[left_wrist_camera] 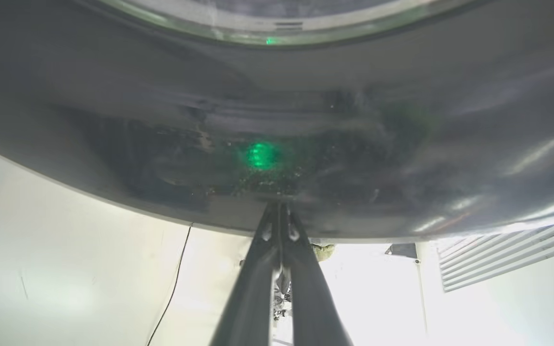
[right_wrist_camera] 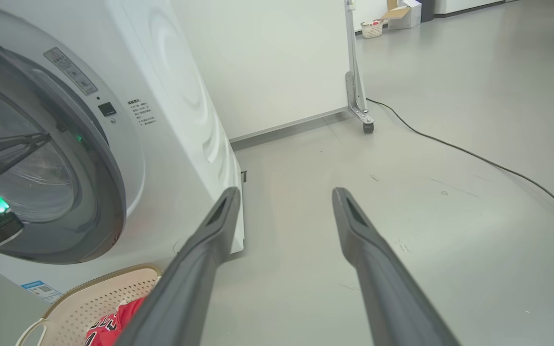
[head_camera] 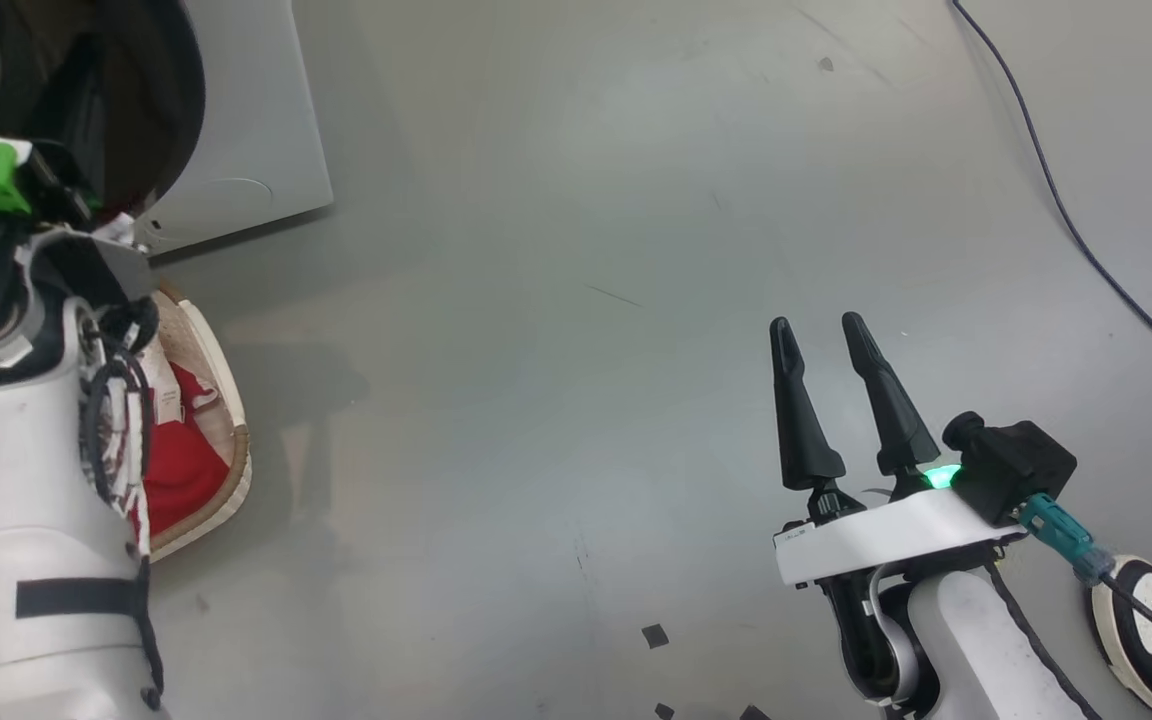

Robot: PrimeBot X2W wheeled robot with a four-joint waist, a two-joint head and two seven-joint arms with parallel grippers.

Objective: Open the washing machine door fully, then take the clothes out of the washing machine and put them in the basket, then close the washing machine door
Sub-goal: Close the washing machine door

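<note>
One dark cable (head_camera: 1064,212) trails over grey floor (head_camera: 536,330), right of washing machine (head_camera: 246,130).

Grey floor (head_camera: 556,300), dark cable (right_wrist_camera: 474,156), white wall panel (right_wrist_camera: 277,62).

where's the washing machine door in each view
head view: washing machine door at top left, dark ring.
left wrist view: its glossy black ring spans the middle, shut left fingers at its edge.
right wrist view: door at left edge, grey ring around glass.
shared landmark: basket below the door, head and right wrist views.
</note>
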